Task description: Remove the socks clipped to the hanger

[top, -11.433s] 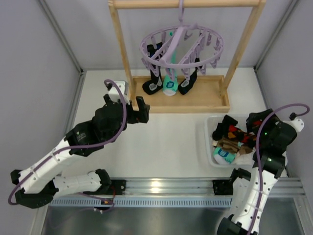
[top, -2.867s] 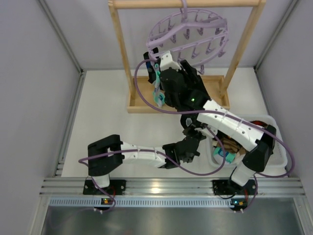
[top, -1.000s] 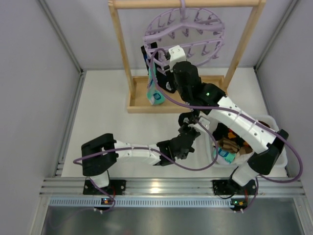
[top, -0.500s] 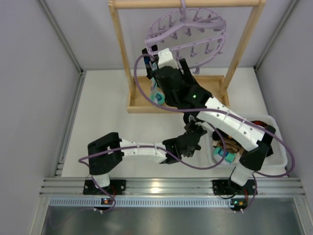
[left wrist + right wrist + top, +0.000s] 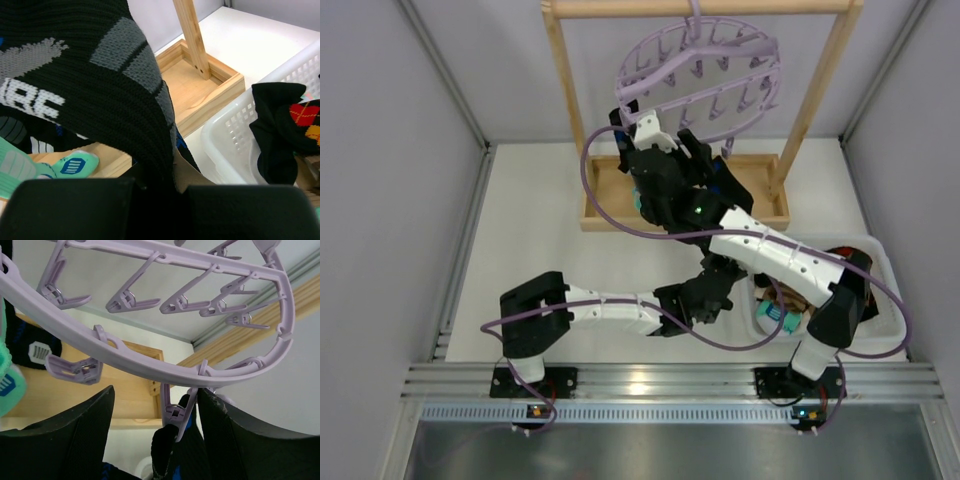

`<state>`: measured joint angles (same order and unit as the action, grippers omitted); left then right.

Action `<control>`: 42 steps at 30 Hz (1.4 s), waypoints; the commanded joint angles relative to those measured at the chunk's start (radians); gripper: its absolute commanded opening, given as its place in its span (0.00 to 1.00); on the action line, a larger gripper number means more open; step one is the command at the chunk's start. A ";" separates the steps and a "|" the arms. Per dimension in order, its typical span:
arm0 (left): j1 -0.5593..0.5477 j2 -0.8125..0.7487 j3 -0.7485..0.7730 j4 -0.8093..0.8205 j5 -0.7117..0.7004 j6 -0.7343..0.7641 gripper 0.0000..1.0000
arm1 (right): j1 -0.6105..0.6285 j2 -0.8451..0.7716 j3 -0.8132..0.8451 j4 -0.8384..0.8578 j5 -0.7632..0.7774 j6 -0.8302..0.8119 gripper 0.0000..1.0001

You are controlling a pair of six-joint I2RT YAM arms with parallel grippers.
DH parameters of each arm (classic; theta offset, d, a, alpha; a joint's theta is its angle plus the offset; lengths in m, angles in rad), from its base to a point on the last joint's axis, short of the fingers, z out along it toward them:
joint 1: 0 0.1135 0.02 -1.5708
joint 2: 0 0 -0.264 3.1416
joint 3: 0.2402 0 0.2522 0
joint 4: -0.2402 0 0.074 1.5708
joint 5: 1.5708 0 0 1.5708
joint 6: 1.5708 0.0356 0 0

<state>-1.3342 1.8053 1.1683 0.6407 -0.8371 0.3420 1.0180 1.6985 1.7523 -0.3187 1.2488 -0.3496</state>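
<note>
Right jaws apart around hanger (image 5: 150, 367) peg (image 5: 176, 412) with probable black sock (image 5: 167, 452)

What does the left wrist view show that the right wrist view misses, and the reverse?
Only the left wrist: the left gripper shut on a lettered black sock, and the white basket holding an argyle sock. Only the right wrist: the hanger ring with its pegs, and the open right gripper flanking one peg that clips a dark sock. Both: the teal-white sock and the wooden rack base.
</note>
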 commanded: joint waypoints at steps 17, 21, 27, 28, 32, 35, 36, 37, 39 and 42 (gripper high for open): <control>-0.017 -0.044 0.045 0.028 0.012 -0.017 0.00 | -0.027 -0.007 -0.089 0.385 0.097 -0.273 0.45; -0.017 -0.046 0.044 0.030 0.015 -0.023 0.00 | -0.025 -0.014 -0.099 0.414 0.094 -0.290 0.26; -0.016 -0.032 0.041 0.030 0.013 -0.029 0.00 | -0.025 -0.033 -0.103 0.405 0.093 -0.281 0.11; -0.016 -0.032 0.037 0.028 0.015 -0.032 0.00 | -0.025 -0.039 -0.103 0.399 0.086 -0.273 0.10; -0.010 -0.035 -0.002 0.011 0.029 -0.093 0.00 | -0.024 -0.057 -0.074 0.267 0.052 -0.166 0.00; -0.003 -0.043 -0.048 0.007 0.033 -0.142 0.00 | -0.022 -0.080 -0.045 0.173 0.011 -0.077 0.00; -0.002 -0.046 -0.070 0.005 0.030 -0.161 0.00 | -0.022 -0.092 -0.042 0.162 -0.006 -0.056 0.00; 0.000 -0.049 -0.070 0.004 0.030 -0.172 0.00 | -0.022 -0.094 -0.039 0.152 -0.014 -0.051 0.00; -0.002 -0.063 -0.097 0.002 0.039 -0.190 0.00 | -0.022 -0.092 -0.031 0.142 -0.018 -0.049 0.00; -0.002 -0.084 -0.137 -0.001 0.049 -0.227 0.00 | -0.022 -0.082 -0.024 0.142 -0.019 -0.052 0.00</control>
<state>-1.3342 1.7992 1.0607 0.6170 -0.8101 0.1818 0.9985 1.6520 1.6733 -0.1474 1.2579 -0.4423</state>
